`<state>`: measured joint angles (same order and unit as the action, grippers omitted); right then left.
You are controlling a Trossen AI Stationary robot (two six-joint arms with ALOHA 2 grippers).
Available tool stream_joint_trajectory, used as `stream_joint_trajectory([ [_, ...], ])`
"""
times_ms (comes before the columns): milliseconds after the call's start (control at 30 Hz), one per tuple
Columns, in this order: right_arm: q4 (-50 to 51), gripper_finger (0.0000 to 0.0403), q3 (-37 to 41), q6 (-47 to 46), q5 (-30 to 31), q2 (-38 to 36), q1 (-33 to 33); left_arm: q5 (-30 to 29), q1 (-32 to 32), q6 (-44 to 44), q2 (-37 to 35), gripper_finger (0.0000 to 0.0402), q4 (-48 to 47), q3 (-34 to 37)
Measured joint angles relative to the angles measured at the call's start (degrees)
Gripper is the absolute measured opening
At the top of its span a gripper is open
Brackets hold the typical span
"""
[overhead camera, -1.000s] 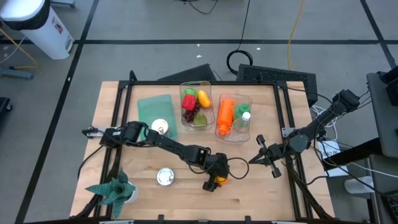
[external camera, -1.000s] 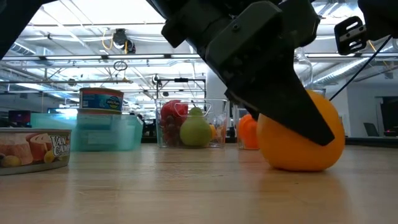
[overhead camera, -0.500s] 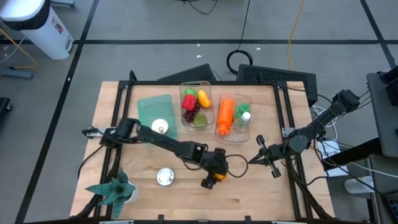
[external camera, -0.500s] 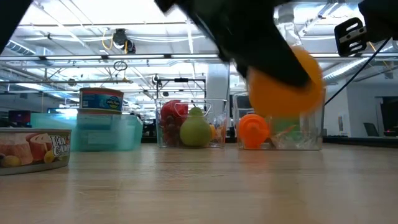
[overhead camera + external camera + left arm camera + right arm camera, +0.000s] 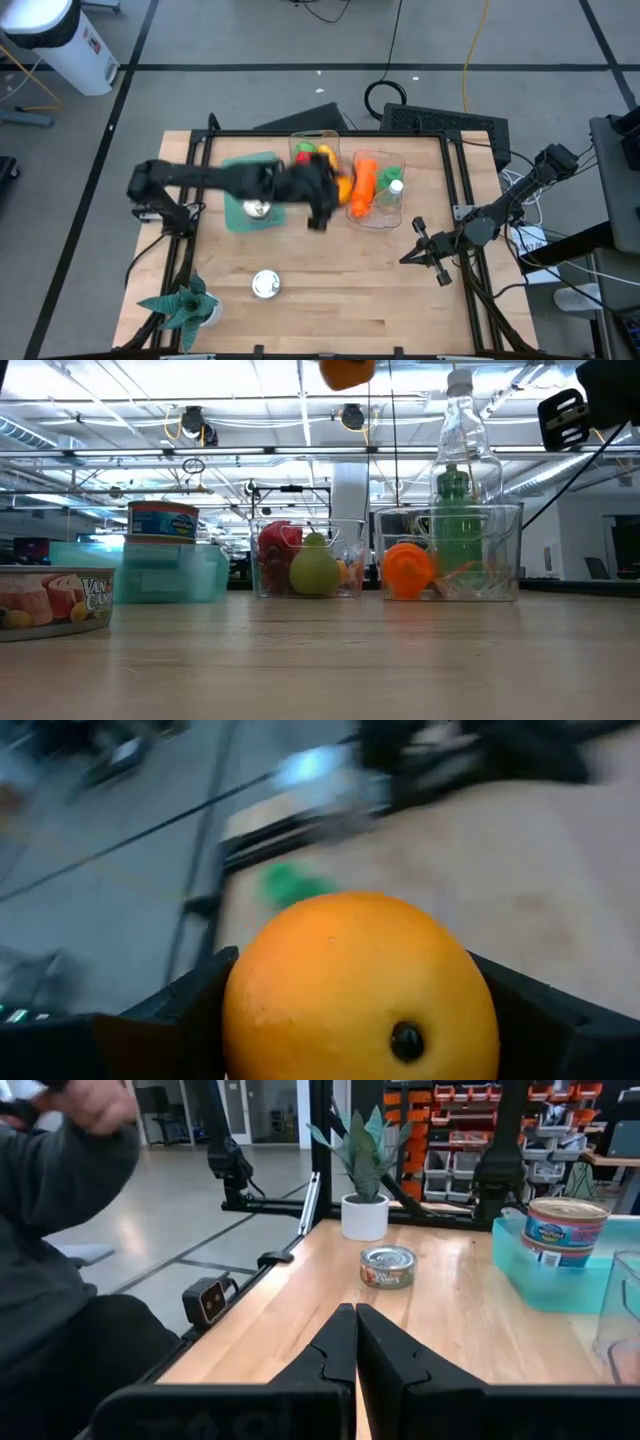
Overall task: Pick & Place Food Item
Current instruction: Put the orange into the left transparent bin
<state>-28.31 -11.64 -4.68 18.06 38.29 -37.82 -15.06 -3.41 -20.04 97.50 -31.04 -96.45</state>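
Starting at the left of the table, we see a potted plant (image 5: 183,307) at the near corner, a flat tin (image 5: 265,284) beside it on the bare wood, and farther back a teal tub (image 5: 240,170) with a labelled can (image 5: 257,207) on it. The left arm reaches across above that tub, and the left gripper (image 5: 322,196) sits just at the near edge of the clear fruit bin (image 5: 314,137). Its fingers are clamped on the orange (image 5: 358,988), which fills the left wrist view with a dark finger (image 5: 165,1025) pressed to each side. In the low view the orange (image 5: 346,372) hangs high above the table, well clear of everything.

We judge the carry step to be in hand: the fruit is lifted and travelling toward the bins. The next move calls for centring it over the fruit bin, which already holds red, green and yellow fruit, lowering it inside the walls, and only then spreading the fingers.

To the right stands a second clear bin (image 5: 398,159) holding an orange bottle (image 5: 362,186) and a clear bottle (image 5: 392,188). Farthest right, the right gripper (image 5: 408,257) waits near the table's right edge, its fingers pressed together and empty.
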Motion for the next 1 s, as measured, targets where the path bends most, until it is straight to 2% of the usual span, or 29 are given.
stream_joint_trajectory([
  [167, -0.6, 0.0000, 0.0, -0.4, 0.0, 0.0, 0.0, 1.4, 12.0, 1.5, -0.8, 0.0294, -0.6, 0.0],
  [333, -0.6, 0.0000, 0.0, -1.4, 0.0, 0.0, 0.0, 13.2, 22.2, 7.3, 2.7, 0.0294, 0.3, 0.9],
  [433, -0.5, 0.0000, 0.0, -2.0, 0.0, 0.0, 0.0, 18.7, 25.1, 9.7, 5.7, 0.0294, 1.1, 0.9],
  [500, -0.5, 0.0000, 0.0, -2.0, 0.0, 0.0, 0.0, 20.4, 25.7, 10.1, 7.4, 0.0294, 1.1, 0.9],
  [700, -0.3, 0.0000, 0.0, -2.0, -0.1, 0.0, 0.0, 20.4, 25.9, 6.7, 12.6, 0.0302, -2.0, 0.9],
  [833, 0.3, 0.0000, 0.0, -2.0, -0.1, 0.0, 0.0, 18.1, 27.0, 4.6, 15.4, 0.0328, -5.2, 0.9],
  [1000, 0.3, 0.0000, 0.0, -1.7, 0.0, 0.0, 0.0, 15.4, 28.6, 5.9, 17.8, 0.0326, -6.1, 0.9],
])
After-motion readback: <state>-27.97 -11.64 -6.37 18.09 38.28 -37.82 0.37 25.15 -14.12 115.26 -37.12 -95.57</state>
